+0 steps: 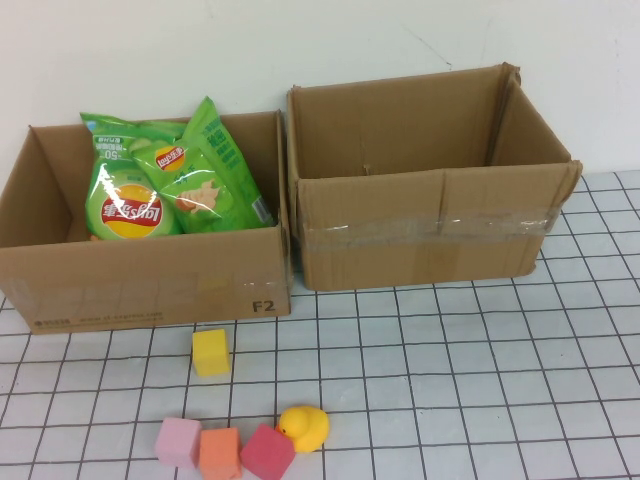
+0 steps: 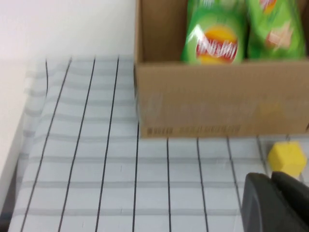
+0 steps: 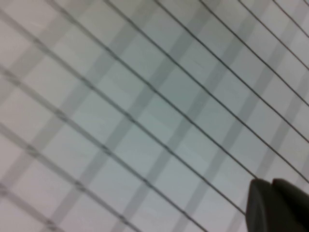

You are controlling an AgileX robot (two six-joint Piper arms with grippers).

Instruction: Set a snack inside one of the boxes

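Only the left wrist view shows the left gripper, over the desk near the yellow block; the right gripper hangs above bare grid. Neither's jaws are parted. Chip bags lie in the left box.

Two green chip bags stand leaning against each other inside the left box, at 10 o'clock on the worktop. The right box, at 1 o'clock, stands open-topped, its front taped.

The left tool hovers over the worktop near the left box; the right tool hangs above bare grid.

Your grid-lined table carries two cardboard boxes: left box, right box. In front sit a yellow cube, pink cube, orange cube, red cube, rubber duck.
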